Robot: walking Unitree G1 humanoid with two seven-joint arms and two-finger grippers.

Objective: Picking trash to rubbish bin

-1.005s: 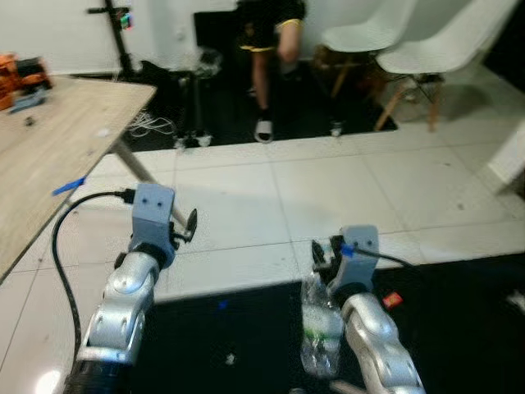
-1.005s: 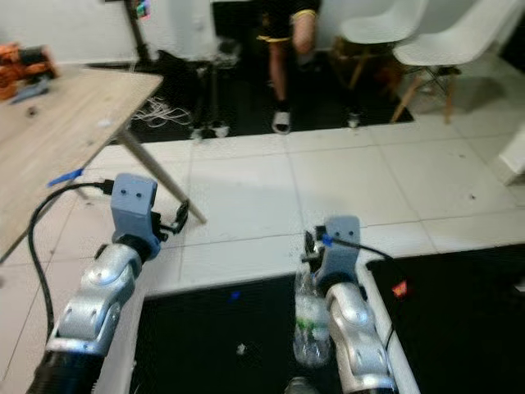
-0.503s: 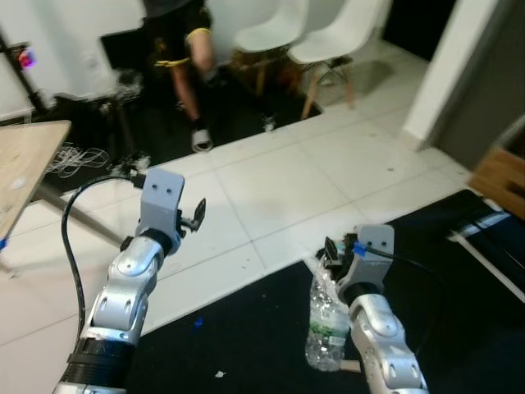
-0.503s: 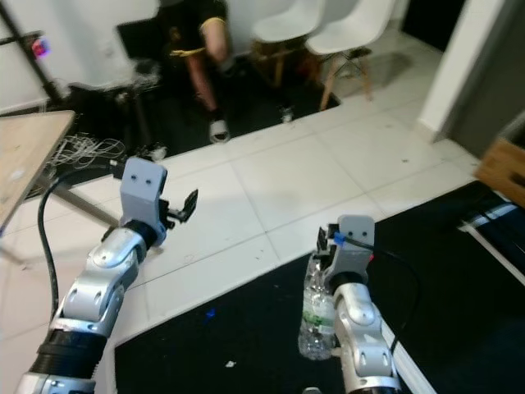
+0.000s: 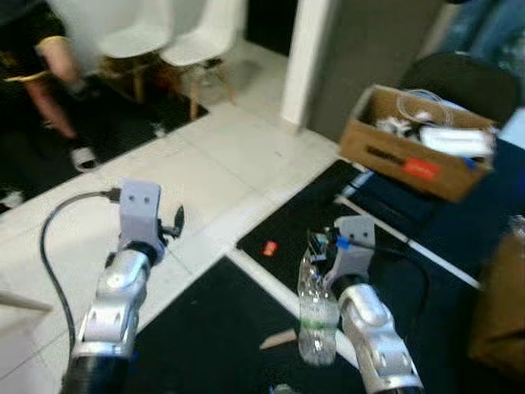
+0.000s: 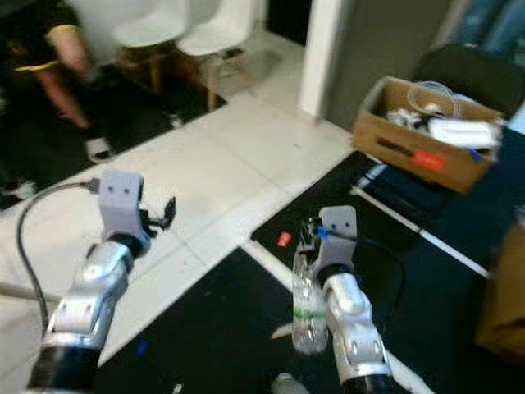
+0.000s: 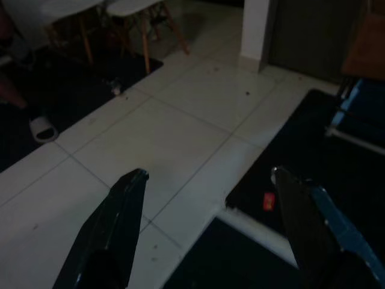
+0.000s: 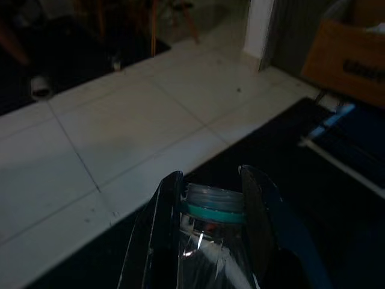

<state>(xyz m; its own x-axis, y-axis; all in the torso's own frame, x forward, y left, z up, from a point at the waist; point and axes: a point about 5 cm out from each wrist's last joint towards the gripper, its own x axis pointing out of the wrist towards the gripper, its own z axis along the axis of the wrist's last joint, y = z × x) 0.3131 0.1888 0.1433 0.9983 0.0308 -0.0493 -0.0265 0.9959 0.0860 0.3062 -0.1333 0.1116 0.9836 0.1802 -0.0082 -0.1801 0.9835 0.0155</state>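
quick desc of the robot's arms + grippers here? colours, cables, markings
Both arms are silver, rounded metal segments ending in a grey-blue boxy wrist block. The left gripper and the right gripper each have two long black fingers. A black cable loops from the left wrist block; another runs from the right one, which carries a small blue tag. The left block shows two small dark dots.

Both arms were rounded, silver and glossy, each ending in a grey-blue boxy wrist housing. The left pincer (image 5: 175,223) had long black fingers (image 7: 117,223), and a black cable looped back from the housing behind it. The right pincer (image 5: 316,246) carried a small blue mark and a thin black cable just behind it.
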